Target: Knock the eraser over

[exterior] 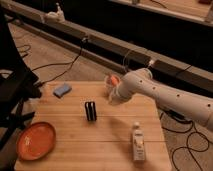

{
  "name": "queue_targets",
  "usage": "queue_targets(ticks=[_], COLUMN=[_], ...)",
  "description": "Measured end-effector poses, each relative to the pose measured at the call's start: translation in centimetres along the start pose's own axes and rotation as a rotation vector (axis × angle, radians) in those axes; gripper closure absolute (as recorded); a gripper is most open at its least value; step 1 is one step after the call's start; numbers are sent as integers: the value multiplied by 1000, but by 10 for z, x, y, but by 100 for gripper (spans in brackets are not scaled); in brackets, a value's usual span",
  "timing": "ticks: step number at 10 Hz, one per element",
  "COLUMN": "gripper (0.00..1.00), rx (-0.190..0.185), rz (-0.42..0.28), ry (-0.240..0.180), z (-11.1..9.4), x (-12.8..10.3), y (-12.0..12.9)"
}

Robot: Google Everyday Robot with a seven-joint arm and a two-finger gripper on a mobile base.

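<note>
On the slatted wooden table the eraser stands upright, near the middle — light, stiff and narrow-based, so a nudge near its top should topple it. The gripper hovers near the eraser, behind and to its right in the view — whether open or closed, I cannot tell.

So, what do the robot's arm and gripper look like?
The arm is white and smooth: thick rounded tube segments with a bulging joint and small dark dots along the forearm. The gripper, above the wooden table to the right of the black eraser, is pale too, with an orange-red patch beside it.
</note>
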Motion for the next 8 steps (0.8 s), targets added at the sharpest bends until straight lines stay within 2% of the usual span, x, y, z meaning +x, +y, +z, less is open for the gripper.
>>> queue_targets(ticks=[4,6,8], gripper=[100,100,100], rx=[-67,-119,-193], rz=[-75,-115,-166], ry=[54,100,128], z=[17,22,16], x=[7,19,27], y=[46,73,105])
